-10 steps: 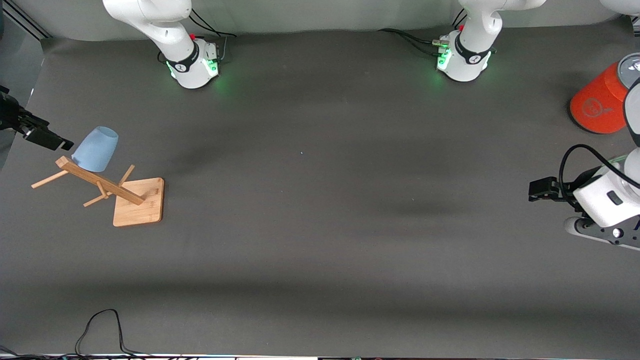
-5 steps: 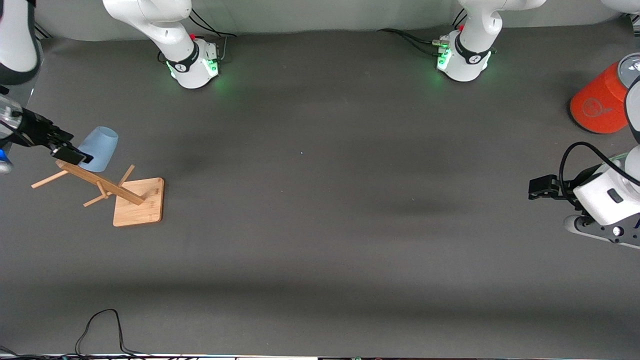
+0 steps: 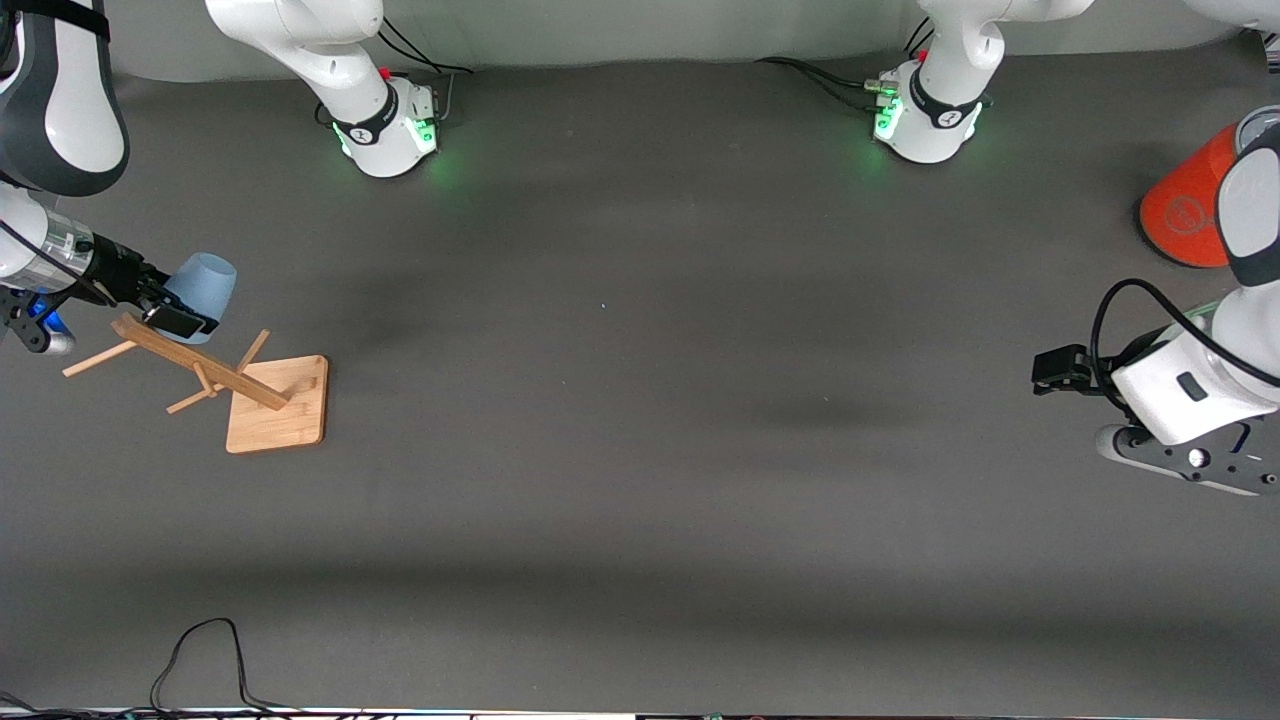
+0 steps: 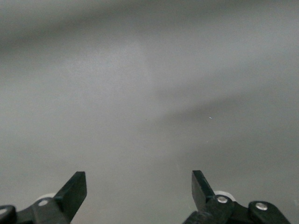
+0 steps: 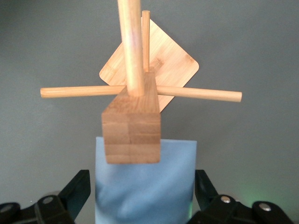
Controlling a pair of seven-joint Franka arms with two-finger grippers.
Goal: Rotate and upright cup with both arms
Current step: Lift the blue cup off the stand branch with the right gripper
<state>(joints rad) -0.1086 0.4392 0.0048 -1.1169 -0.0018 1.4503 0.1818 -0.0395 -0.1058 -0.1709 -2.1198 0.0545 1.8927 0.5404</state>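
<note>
While the cup hangs on the wooden rack, the right claw straddles it, released, apparently not touching. Left claw waits released over bare desk.

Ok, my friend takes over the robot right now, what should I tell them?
Right hand: open, its fingers on either side of the cup, not shut on it yet.
Left hand: open, holding nothing, waiting over bare table at the left arm's end.
The cup hangs on a peg of the wooden rack.
Done: the reach to the cup.
Left: grip it, lift it off, turn it with both hands, stand it upright.
</note>
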